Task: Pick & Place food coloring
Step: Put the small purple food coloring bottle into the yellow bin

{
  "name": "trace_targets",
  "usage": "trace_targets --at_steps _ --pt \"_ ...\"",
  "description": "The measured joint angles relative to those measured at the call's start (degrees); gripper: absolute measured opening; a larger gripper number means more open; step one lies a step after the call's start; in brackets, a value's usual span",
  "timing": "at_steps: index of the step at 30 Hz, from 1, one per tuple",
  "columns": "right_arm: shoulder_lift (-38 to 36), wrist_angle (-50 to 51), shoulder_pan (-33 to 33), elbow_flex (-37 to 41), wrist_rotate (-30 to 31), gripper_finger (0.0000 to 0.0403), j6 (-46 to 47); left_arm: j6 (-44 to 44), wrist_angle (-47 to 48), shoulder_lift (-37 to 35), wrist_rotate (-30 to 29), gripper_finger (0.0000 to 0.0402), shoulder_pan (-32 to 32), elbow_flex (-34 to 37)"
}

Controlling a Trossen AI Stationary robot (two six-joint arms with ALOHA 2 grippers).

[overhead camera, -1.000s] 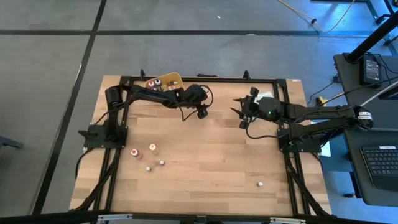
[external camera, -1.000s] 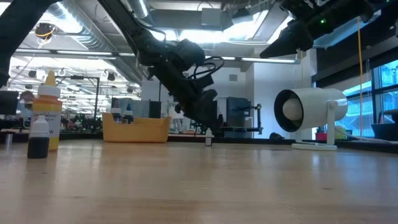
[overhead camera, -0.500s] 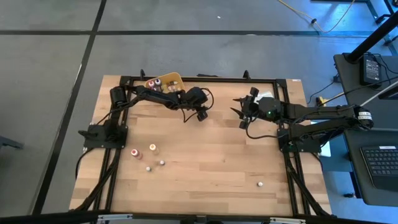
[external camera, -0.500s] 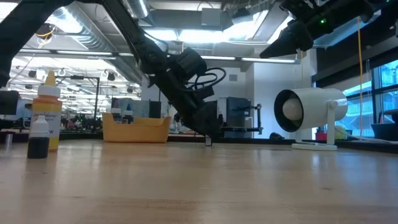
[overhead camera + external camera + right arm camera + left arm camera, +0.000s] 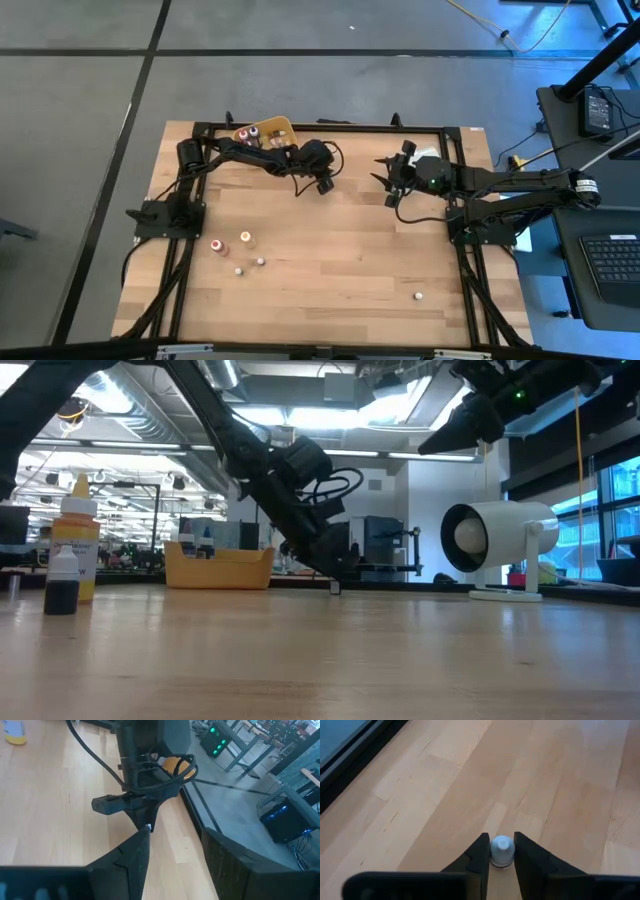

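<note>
One food coloring bottle (image 5: 501, 851), tiny with a white cap, stands on the wooden table (image 5: 340, 250) at its far middle. My left gripper (image 5: 322, 186) is down at it and shut on it; the low view shows the same bottle (image 5: 334, 588) under the fingers. Several more small bottles stand at the near left (image 5: 245, 239), and one stands at the near right (image 5: 417, 296). The yellow-orange tray (image 5: 265, 133) at the far edge holds others. My right gripper (image 5: 389, 186) hangs open above the table's right half, with nothing between its fingers. My left gripper pinches the bottle at its white cap (image 5: 501, 844) between the two fingers (image 5: 479, 851), at their free ends. The fingers slant down from the table's far left. The bottle stands upright with its base on the table.
A large white cylinder on a stand (image 5: 497, 540) shows at the right in the low view. Two bottles, one dark (image 5: 62, 582) and one yellow (image 5: 77, 535), stand close to the low camera. The black frame rails (image 5: 190, 240) run along the table's sides.
My left gripper has come down, until its fingers stand around the small bottle at the table top. The bottle has stayed where it was. My right arm has kept still.
</note>
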State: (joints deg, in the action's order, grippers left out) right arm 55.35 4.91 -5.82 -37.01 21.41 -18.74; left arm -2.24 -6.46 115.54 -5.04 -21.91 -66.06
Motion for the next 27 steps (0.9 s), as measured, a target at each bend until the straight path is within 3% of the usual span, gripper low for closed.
trace_targets --at_steps 7,14,17,24,27 --pt "0.0 0.5 0.0 0.0 0.0 0.0181 0.0 0.0 5.2 -6.5 -3.3 0.0061 0.0 0.0" --pt "0.0 0.7 -0.3 0.0 0.0 0.0181 -0.4 -4.0 17.4 -18.1 -23.8 0.0065 0.0 0.0" --pt "0.0 0.9 -0.8 0.0 0.0 0.0181 -0.4 -7.1 21.2 -21.6 -29.3 0.0064 -0.5 0.0" --pt "0.0 1.4 -2.1 0.0 0.0 0.0182 0.3 -15.3 27.6 -21.9 -27.7 0.0067 -5.0 0.0" --pt "0.0 1.8 -2.2 0.0 0.0 0.0182 0.5 -17.3 26.0 -20.5 -26.7 0.0067 -6.6 2.1"
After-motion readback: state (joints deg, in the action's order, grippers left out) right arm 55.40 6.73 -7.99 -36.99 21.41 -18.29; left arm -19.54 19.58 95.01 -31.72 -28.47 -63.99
